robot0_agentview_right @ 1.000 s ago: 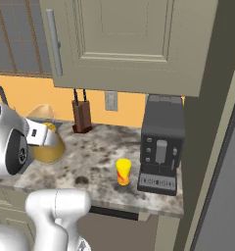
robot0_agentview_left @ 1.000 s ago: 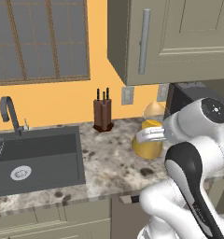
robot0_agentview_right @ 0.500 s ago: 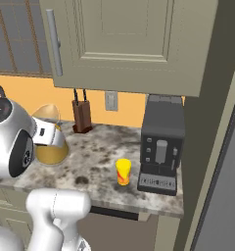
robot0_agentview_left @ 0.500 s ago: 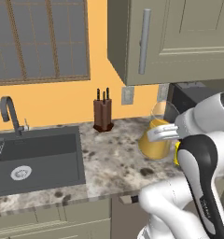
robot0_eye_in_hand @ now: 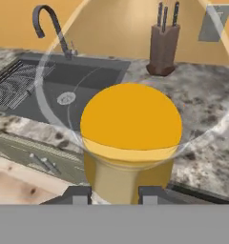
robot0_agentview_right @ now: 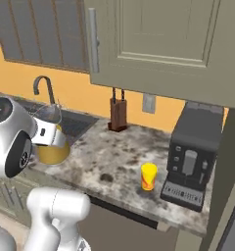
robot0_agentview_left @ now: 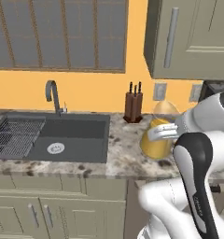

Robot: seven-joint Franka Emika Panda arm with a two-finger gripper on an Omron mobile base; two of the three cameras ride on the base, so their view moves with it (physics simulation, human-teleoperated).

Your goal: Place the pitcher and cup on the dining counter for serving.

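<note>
Between the gripper's (robot0_eye_in_hand: 110, 194) two dark fingertips (robot0_eye_in_hand: 78, 194) sits the neck of the pitcher (robot0_eye_in_hand: 130, 133), clamped by them. Its long axis stands upright, across the hand's reach, golden-yellow base end lowest, so the glass body rises above it. From the left base view the pitcher (robot0_agentview_left: 158, 135) appears roughly upright, wide yellow bottom low and clear dome above, lifted over the speckled counter (robot0_agentview_left: 125, 158) beside the sink; whether it touches the stone I cannot tell. The right base view shows the pitcher (robot0_agentview_right: 51, 139) against the white wrist, above the counter's (robot0_agentview_right: 114, 166) front edge.

Beyond the gripper stands the knife block (robot0_eye_in_hand: 163, 50), well apart, by the yellow wall; the sink (robot0_eye_in_hand: 68, 90) and curved faucet (robot0_eye_in_hand: 52, 26) lie off to one side. The right base view adds what the others lack: the cup (robot0_agentview_right: 149, 176), small and yellow, upright on the counter, well apart from the gripper, and just beside it a dark coffee machine (robot0_agentview_right: 193, 157).
</note>
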